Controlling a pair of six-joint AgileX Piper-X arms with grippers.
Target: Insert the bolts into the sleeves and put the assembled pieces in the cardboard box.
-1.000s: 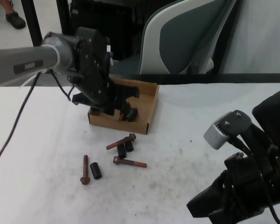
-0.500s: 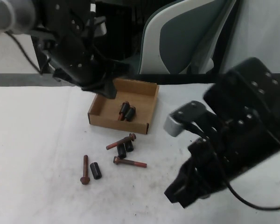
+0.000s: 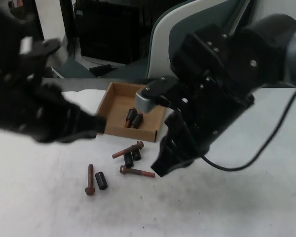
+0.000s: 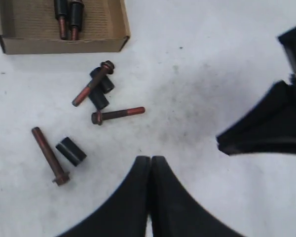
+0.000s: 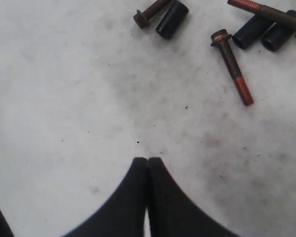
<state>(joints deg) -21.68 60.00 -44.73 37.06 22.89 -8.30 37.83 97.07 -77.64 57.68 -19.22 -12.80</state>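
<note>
A: Entry one: what has changed over the last second?

B: Left gripper (image 4: pixel 151 162), black, two-fingered: was over the brown cardboard box (image 3: pixel 130 132), now drawn back to the left and near side of it. Fingers pressed together, nothing between them. Right gripper (image 5: pixel 148 162), same pattern: was low at the bench's right edge, now swung in over the middle. Fingers likewise closed on nothing.

A: What does that mean for the task?

B: My judgement is that one delivery is finished. Two assembled pieces (image 3: pixel 133 117), rust-brown bolts seated in black sleeves, lie in the cardboard box. Three bolts and three sleeves are loose on the white bench (image 3: pixel 227 207), so the next pairing looks due.

A: Loose stock, left to right, with axes?

B: Leftmost bolt (image 3: pixel 90 178), rust-brown steel with a flanged head: long axis runs near to far, head at the near end. Single sleeve (image 3: pixel 101 180), a short black cylinder: on its side just right of that bolt, roughly parallel to it. Slanted bolt (image 3: pixel 127 150): head at the far-right end, tip pointing near-left, and it lies against the paired sleeves (image 3: pixel 129 159), two more black cylinders. Crosswise bolt (image 3: pixel 137 172): axis left to right along the bench, head on the left, threaded end pointing right towards the right gripper, which is near it.

A: And the boxed stock?

B: The two lie side by side, axes roughly near to far, bare shank ends towards the box's near wall.
</note>
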